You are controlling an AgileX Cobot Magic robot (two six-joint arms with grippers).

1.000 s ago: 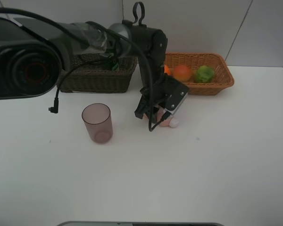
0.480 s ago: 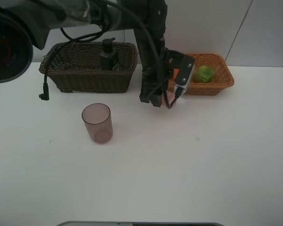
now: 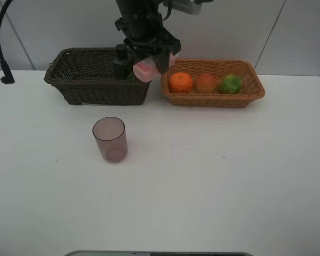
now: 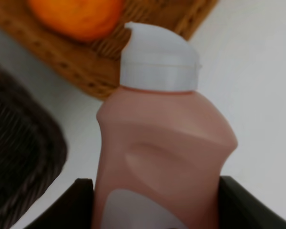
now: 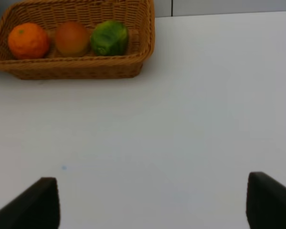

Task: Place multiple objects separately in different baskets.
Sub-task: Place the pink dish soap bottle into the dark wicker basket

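Where 2 baskets [image 3: 98, 88] sit — white tabletop [image 3: 213, 181], grey wall [image 3: 229, 26].

The left arm reaches in from the top of the high view, its wrist pointing downward, and the left gripper [image 3: 152, 65] has its jaws clamped on either side of a pink tube [image 4: 162, 143]. The right gripper [image 5: 152, 202] hangs with jaws spread wide, gripping nothing.

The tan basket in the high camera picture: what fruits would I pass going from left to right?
Orange → peach → green fruit, all lying in the tan basket.
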